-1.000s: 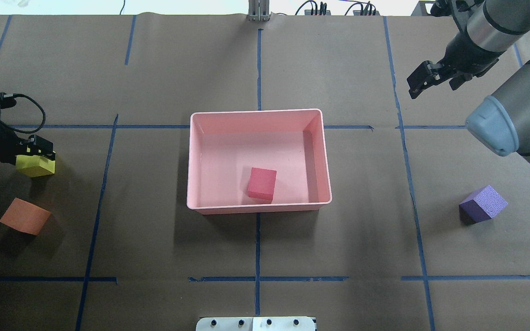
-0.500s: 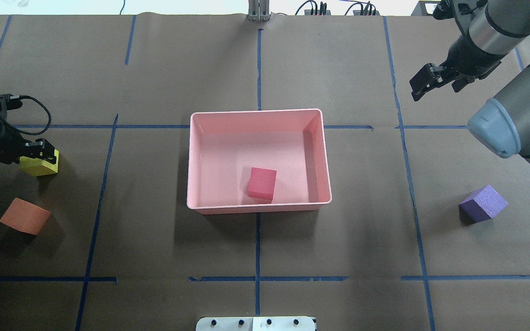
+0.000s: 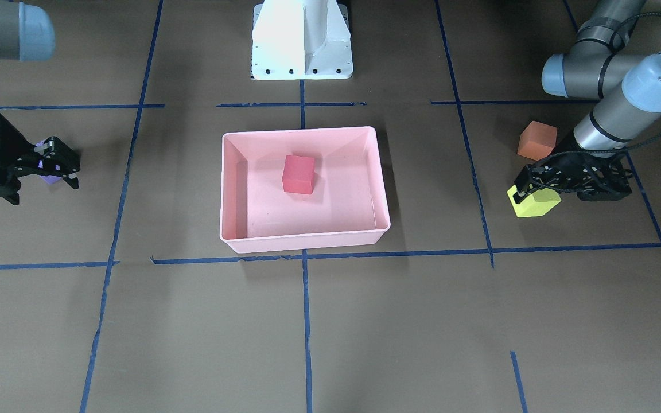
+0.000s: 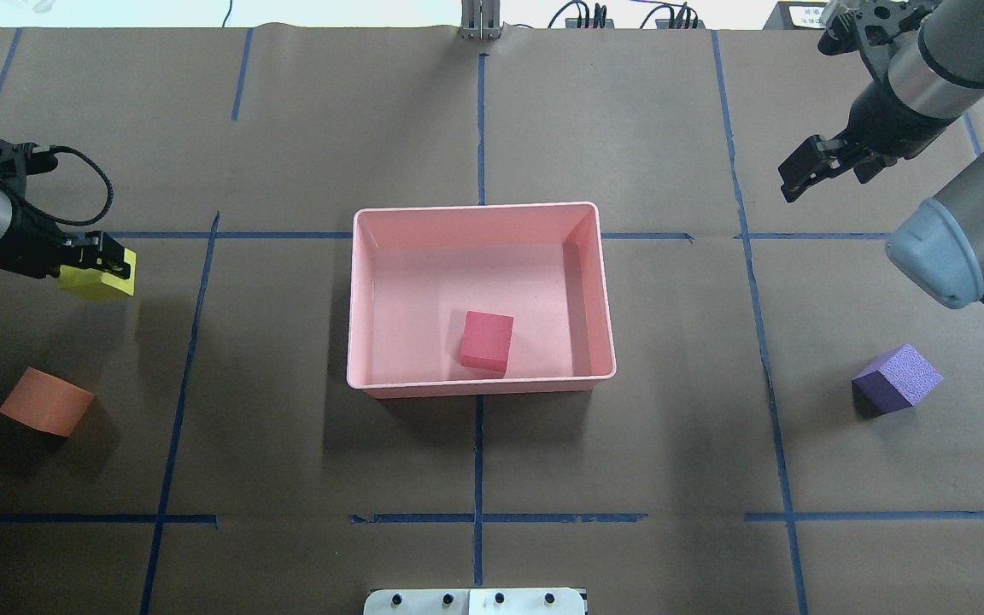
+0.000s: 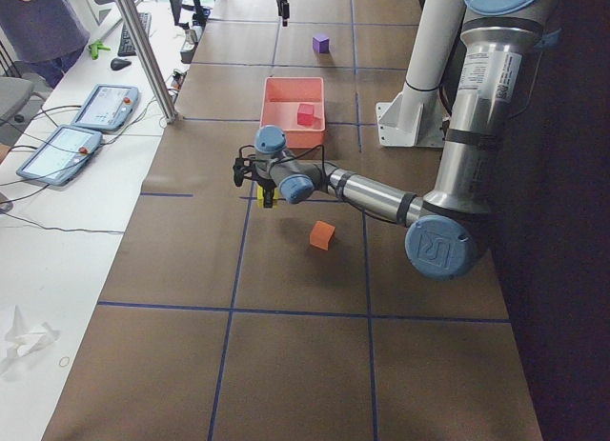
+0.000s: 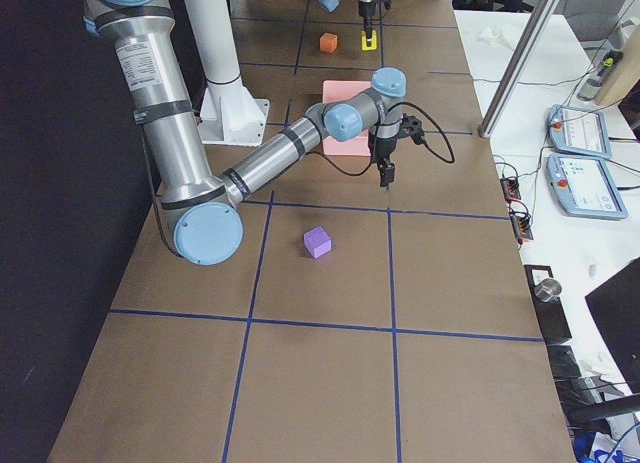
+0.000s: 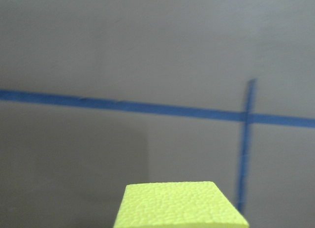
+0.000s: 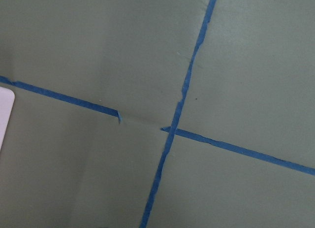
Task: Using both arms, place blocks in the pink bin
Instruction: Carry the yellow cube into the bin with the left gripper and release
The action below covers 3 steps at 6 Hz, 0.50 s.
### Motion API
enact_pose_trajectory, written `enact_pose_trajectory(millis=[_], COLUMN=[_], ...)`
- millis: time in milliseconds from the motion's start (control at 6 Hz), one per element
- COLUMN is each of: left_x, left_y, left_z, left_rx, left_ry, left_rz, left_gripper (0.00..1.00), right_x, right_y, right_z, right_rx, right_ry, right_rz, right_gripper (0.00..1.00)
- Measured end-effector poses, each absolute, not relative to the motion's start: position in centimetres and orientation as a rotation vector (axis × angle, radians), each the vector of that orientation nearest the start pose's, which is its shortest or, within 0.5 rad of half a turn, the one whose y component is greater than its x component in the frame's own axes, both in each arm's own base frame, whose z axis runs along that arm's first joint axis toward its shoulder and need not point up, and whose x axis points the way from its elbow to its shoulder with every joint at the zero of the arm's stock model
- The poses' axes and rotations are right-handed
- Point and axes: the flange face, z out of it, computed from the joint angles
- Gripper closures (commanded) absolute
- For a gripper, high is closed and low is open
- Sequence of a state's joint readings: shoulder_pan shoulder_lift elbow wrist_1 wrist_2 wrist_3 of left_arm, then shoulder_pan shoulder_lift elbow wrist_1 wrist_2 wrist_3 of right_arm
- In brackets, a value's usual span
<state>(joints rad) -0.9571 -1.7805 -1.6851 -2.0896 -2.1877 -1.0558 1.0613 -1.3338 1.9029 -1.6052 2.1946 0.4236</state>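
The pink bin (image 4: 354,299) (image 3: 222,189) sits mid-table with the red block (image 4: 487,340) (image 3: 299,174) inside it. My left gripper (image 4: 108,260) (image 3: 528,186) is shut on the yellow-green block (image 4: 101,282) (image 3: 532,202) and holds it above the table, left of the bin. That block fills the bottom of the left wrist view (image 7: 179,206). The orange block (image 4: 46,401) (image 3: 536,140) lies on the table nearer the robot. My right gripper (image 4: 799,179) (image 3: 63,166) is open and empty, hovering far right of the bin. The purple block (image 4: 898,378) (image 6: 317,242) lies on the table at the right.
The white pedestal base (image 3: 302,40) stands behind the bin on the robot's side. Blue tape lines (image 4: 479,128) cross the brown table cover. Tablets (image 5: 100,106) and a metal post (image 5: 143,50) stand at the table's far edge. The right wrist view shows only tape lines and a pale corner (image 8: 4,114).
My left gripper has lifted the yellow-green block and carried it away from the robot and slightly right, toward the bin. My right gripper has drifted a little right. The other blocks have not moved.
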Motion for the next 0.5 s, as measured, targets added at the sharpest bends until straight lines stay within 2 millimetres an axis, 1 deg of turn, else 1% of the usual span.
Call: enact_pose_trajectory(millis=[167,333,500], left_x=[29.6,32.4,36.8], left_y=[-54.0,-54.6,-53.5], left_z=[36.7,30.3,24.6], left_rx=[0.11,0.089,0.077], left_ry=[1.026,1.05,1.042], left_rz=[-0.182,-0.208,-0.221], left_gripper=[0.7,0.7,0.68], right_x=[-18.9,-17.3,-15.8], right_y=[-50.6,-48.6,-46.5], right_z=[41.9,45.4,48.4], right_rx=[0.209,0.223,0.236], right_ry=[-0.791,-0.804,-0.812], right_rz=[-0.251,-0.257,-0.265], right_gripper=[0.0,0.0,0.0])
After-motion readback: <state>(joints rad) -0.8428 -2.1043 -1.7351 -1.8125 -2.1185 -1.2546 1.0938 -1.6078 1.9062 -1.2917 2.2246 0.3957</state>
